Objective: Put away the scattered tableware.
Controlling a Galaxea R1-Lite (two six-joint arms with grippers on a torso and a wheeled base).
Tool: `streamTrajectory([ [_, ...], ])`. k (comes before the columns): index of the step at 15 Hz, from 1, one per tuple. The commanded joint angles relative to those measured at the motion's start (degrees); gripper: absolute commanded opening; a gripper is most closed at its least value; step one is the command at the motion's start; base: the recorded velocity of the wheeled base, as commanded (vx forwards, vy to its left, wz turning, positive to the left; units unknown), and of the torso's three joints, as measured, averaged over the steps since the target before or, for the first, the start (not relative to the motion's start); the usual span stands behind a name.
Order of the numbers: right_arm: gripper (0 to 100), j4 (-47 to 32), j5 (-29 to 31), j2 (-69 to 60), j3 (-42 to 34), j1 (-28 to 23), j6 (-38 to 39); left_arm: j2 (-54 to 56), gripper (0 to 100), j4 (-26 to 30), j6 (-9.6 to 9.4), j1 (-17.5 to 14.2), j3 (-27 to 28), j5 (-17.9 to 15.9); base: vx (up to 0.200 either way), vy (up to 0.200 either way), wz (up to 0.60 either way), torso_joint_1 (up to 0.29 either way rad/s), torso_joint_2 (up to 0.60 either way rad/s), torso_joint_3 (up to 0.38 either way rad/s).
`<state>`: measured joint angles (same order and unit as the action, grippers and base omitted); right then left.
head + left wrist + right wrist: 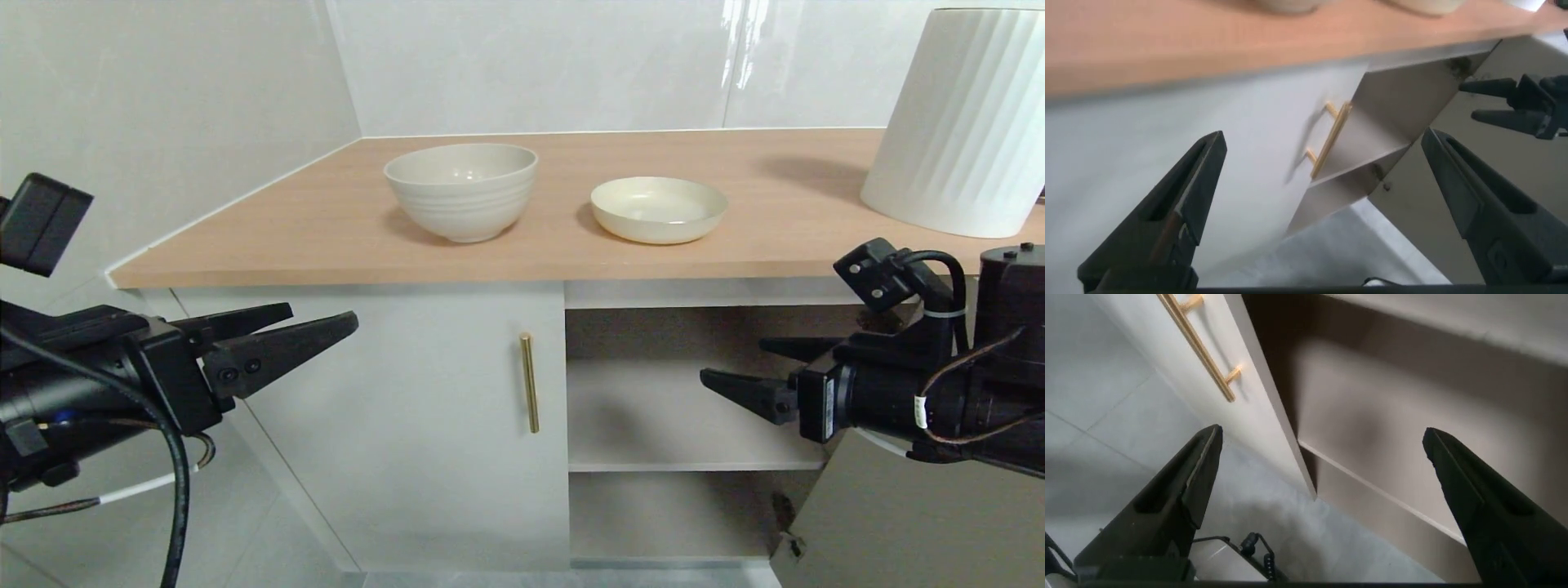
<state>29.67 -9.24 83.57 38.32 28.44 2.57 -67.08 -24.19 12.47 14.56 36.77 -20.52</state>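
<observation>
While left gripper (322, 314) and right gripper (733, 359) spread fingers, bowl (461, 192) and plate (658, 209) near countertop (326, 237) edge, cabinet (408, 425) open

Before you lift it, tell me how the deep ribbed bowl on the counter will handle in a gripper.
The deep bowl looks rigid and glossy, so it is probably slick to grip and likely to break if dropped. Its foot is narrow under a much wider rim, so a push high on the wall may tip it rather than slide it.
</observation>
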Motion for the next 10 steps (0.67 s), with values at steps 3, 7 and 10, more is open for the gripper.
streamTrajectory([
  [3, 100, 0.04, 0.01, -0.07, 0.01, 0.04, -0.02, -0.24, 100, 0.02, 0.01, -0.05, -0.03, -0.05, 0.0, 0.0, 0.0, 0.095, -0.29, -0.3],
  [7, 100, 0.3, 0.1, -0.07, 0.01, 0.04, -0.02, -0.59, 100, 0.02, 0.01, -0.05, -0.03, -0.05, 0.0, 0.0, 0.0, 0.131, -0.51, -0.303],
  [10, 100, 0.39, 0.1, 0.11, 0.09, 0.04, -0.02, -1.21, 100, 0.02, 0.01, -0.05, -0.03, -0.05, 0.0, 0.0, 0.0, 0.167, -0.46, -0.297],
])
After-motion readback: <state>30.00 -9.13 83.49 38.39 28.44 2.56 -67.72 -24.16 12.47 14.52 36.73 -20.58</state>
